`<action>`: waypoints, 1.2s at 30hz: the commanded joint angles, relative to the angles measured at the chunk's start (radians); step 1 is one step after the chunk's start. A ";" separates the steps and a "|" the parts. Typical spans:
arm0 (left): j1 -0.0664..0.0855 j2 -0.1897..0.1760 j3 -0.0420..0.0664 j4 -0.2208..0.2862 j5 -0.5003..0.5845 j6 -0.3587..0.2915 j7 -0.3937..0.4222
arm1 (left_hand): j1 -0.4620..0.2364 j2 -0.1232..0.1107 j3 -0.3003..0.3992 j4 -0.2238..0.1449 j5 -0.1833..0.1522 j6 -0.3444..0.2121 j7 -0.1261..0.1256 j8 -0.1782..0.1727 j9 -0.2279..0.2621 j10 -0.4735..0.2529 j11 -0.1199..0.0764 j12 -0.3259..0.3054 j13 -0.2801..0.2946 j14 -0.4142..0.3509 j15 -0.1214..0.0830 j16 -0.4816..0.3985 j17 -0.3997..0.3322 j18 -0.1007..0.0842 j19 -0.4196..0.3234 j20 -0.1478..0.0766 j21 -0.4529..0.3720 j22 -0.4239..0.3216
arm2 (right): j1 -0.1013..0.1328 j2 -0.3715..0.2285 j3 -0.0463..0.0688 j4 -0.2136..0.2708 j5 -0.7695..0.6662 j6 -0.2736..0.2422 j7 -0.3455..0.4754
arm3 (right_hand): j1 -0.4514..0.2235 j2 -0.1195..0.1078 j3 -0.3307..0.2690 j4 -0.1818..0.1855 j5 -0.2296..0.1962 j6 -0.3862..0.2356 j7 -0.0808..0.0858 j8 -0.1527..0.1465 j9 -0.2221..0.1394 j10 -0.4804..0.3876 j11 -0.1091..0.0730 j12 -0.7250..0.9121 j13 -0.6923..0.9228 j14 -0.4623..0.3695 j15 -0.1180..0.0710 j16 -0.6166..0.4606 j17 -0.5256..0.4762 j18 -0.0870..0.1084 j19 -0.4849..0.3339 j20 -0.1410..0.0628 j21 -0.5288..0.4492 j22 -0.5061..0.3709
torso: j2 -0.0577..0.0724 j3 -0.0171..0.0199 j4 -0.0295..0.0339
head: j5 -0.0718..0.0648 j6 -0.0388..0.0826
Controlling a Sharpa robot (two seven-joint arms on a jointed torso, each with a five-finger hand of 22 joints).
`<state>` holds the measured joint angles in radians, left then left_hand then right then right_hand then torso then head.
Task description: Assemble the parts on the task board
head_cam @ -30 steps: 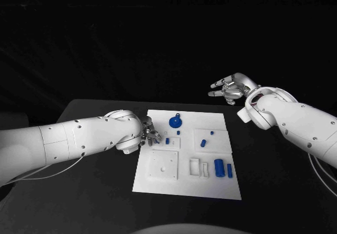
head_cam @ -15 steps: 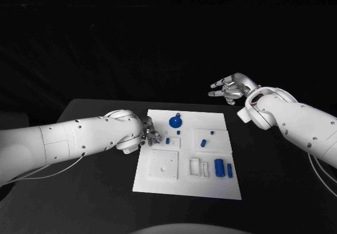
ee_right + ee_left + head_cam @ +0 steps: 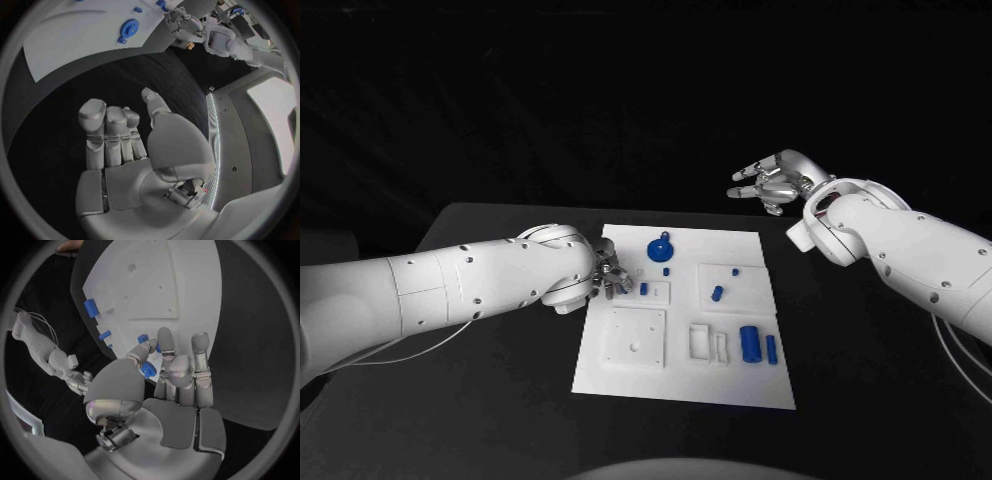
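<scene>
The white task board [image 3: 635, 375] lies in the middle of the black table. On it are a round blue disc [image 3: 659, 248], a small blue peg [image 3: 718, 294], a blue cylinder [image 3: 751, 343] and a thin blue bar [image 3: 772, 348]. My left hand [image 3: 606, 273] hovers at the board's left edge, beside a blue peg [image 3: 643, 289] standing in a socket. In the left wrist view this hand [image 3: 178, 375] pinches a small blue part [image 3: 148, 370] between thumb and finger, just over the board [image 3: 169, 285]. My right hand [image 3: 773, 180] is raised beyond the board's far right corner, fingers apart and empty.
A square white block [image 3: 635, 340] and a white frame [image 3: 708, 343] stand in the board's near half. Black table [image 3: 488, 400] surrounds the board. The right wrist view shows my right hand [image 3: 125, 140] above the table, with the board [image 3: 75, 30] and disc [image 3: 128, 26] far off.
My left hand has barely moved. The right hand has not moved.
</scene>
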<state>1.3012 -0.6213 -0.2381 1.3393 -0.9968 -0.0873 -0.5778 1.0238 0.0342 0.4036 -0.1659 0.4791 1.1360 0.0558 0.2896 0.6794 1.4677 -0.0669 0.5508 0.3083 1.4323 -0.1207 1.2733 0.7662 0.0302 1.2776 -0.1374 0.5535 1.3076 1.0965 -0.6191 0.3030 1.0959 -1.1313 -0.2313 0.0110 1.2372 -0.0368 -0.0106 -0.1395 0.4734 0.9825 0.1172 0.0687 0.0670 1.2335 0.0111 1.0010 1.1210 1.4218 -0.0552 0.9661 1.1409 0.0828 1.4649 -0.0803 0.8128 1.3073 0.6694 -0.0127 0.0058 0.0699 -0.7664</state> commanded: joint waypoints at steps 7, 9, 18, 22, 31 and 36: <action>-0.010 0.014 -0.003 -0.003 -0.008 0.050 -0.010 | 0.017 0.009 0.011 -0.006 0.004 0.087 -0.080 0.000 -0.004 0.047 -0.006 0.001 -0.001 0.001 0.000 0.004 -0.002 0.013 -0.001 0.007 0.005 0.018 | -0.001 -0.001 0.000 0.001 -0.006 0.009 0.003 | -0.007 0.005 0.005 0.001 0.003 0.007 0.002 -0.006 -0.001 -0.004 -0.002 0.001 0.001 -0.005 -0.004 -0.003 0.000 0.015 0.036 0.002 -0.002 0.101 | 0.000 0.0016 0.0005 | -0.002 -0.002; -0.010 0.015 -0.003 -0.004 -0.008 0.054 -0.012 | 0.017 0.009 0.012 -0.007 0.005 0.087 -0.080 0.000 -0.004 0.047 -0.006 0.002 -0.001 0.001 0.000 0.004 -0.001 0.013 -0.001 0.007 0.005 0.018 | -0.001 -0.001 0.000 0.001 -0.006 0.009 0.003 | -0.007 0.005 0.005 0.001 0.003 0.007 0.002 -0.006 -0.001 -0.004 -0.002 0.001 0.001 -0.005 -0.004 -0.003 0.000 0.015 0.036 0.002 -0.002 0.101 | 0.000 0.0018 0.0005 | -0.003 -0.003; -0.011 0.015 -0.003 -0.003 -0.025 0.085 -0.024 | 0.018 0.009 0.013 -0.010 0.010 0.089 -0.080 -0.001 -0.004 0.047 -0.006 0.003 -0.001 0.002 0.000 0.006 0.001 0.013 -0.001 0.007 0.006 0.018 | -0.003 -0.001 0.000 0.000 -0.006 0.009 0.004 | -0.007 0.005 0.005 0.001 0.003 0.007 0.002 -0.006 -0.001 -0.004 -0.002 0.001 0.001 -0.005 -0.004 -0.003 0.000 0.015 0.036 0.002 -0.002 0.101 | 0.000 0.0011 0.0007 | -0.003 -0.005; -0.011 0.014 -0.003 -0.004 -0.040 0.098 -0.030 | 0.018 0.009 0.014 -0.012 0.013 0.089 -0.080 -0.001 -0.004 0.047 -0.006 0.003 -0.001 0.002 0.000 0.007 0.002 0.013 -0.001 0.007 0.006 0.018 | -0.004 -0.002 0.000 0.000 -0.006 0.009 0.004 | -0.007 0.005 0.005 0.001 0.003 0.007 0.002 -0.006 -0.001 -0.004 -0.002 0.001 0.001 -0.005 -0.004 -0.003 0.000 0.015 0.036 0.002 -0.002 0.101 | 0.000 0.0008 0.0010 | -0.004 -0.005; -0.011 0.020 -0.003 -0.008 -0.054 0.114 -0.042 | 0.015 0.004 0.002 -0.009 -0.013 0.093 -0.082 -0.001 -0.003 0.047 -0.006 0.004 -0.001 0.001 0.001 0.006 0.000 0.013 -0.003 0.009 0.006 0.018 | -0.006 -0.002 0.000 0.001 -0.006 0.009 0.004 | -0.011 0.005 0.007 0.000 0.003 0.007 0.002 -0.006 -0.001 -0.003 -0.002 0.001 0.001 -0.005 -0.004 -0.006 -0.002 0.015 0.037 0.002 -0.006 0.100 | 0.000 0.0008 0.0011 | -0.003 -0.006; -0.011 0.026 -0.003 -0.012 -0.056 0.111 -0.041 | 0.019 0.000 -0.010 -0.001 -0.025 0.094 -0.082 -0.001 -0.004 0.047 -0.006 0.004 -0.002 0.001 0.000 0.006 -0.001 0.013 -0.003 0.010 0.006 0.018 | -0.006 -0.001 0.000 0.000 -0.006 0.008 0.004 | -0.011 0.005 0.007 0.000 0.003 0.007 0.002 -0.006 -0.001 -0.003 -0.002 0.001 0.001 -0.005 -0.004 -0.006 -0.002 0.015 0.037 0.002 -0.006 0.100 | 0.000 0.0012 0.0007 | -0.003 -0.006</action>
<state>1.3021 -0.5990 -0.2323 1.3267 -1.0503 -0.0269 -0.6008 1.0280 0.0299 0.4014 -0.1667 0.4556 1.1393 0.0589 0.2945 0.6776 1.4669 -0.0677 0.5507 0.3071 1.4327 -0.1173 1.2773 0.7669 0.0302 1.2740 -0.1338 0.5573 1.3081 1.0911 -0.6204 0.3029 1.0957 -1.1313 -0.2313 0.0108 1.2330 -0.0326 -0.0106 -0.1395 0.4733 0.9825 0.1172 0.0687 0.0670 1.2334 0.0111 1.0010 1.1210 1.4218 -0.0552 0.9661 1.1397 0.0828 1.4648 -0.0803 0.8128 1.3073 0.6693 -0.0118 0.0070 0.0661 -0.7722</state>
